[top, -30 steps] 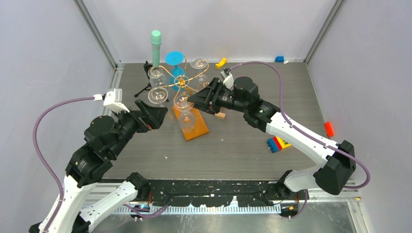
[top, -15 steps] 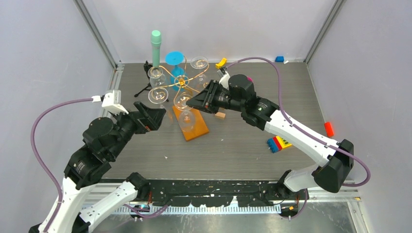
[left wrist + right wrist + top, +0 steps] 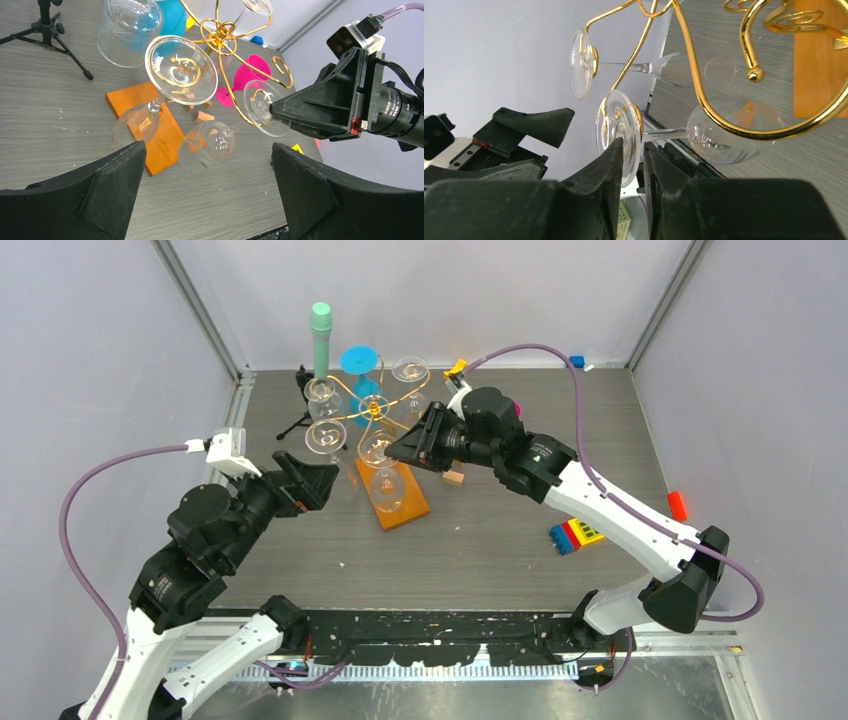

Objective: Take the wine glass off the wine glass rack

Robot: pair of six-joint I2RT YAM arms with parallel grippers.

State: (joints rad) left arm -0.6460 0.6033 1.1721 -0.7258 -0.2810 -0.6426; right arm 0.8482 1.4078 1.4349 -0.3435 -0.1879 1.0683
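**A:** What have the right fingers (image 3: 610, 175) got?

**B:** They are closing on the round foot of the wine glass (image 3: 618, 125), one finger at each face of the disc. The stem runs away from them to the bowl.

**A:** And where is that glass?

**B:** It is on the wine glass rack (image 3: 372, 406), with its stem in one of the gold curls. Seen from above, it hangs on the rack's 6 o'clock side, with the bowl over the orange wooden base (image 3: 405, 505). The rack stands toward 11 o'clock on the bench (image 3: 500, 560).

**A:** How does the right arm lie?

**B:** The wrist is about level and points toward 9 o'clock at the rack. The white forearm behind it slants back to 4 o'clock, down to an elbow near the bench's right edge, and folds in to its base at the near edge.

**A:** And the left?

**B:** The left fingers (image 3: 107, 185) are released, spread wide, with nothing between them. They sit at the rack's 8 o'clock, apart from it, and aim toward 2 o'clock. That arm is bent sharply, with the elbow out at 7 o'clock. A black tripod (image 3: 300, 420) stands at the rack's 9 o'clock.
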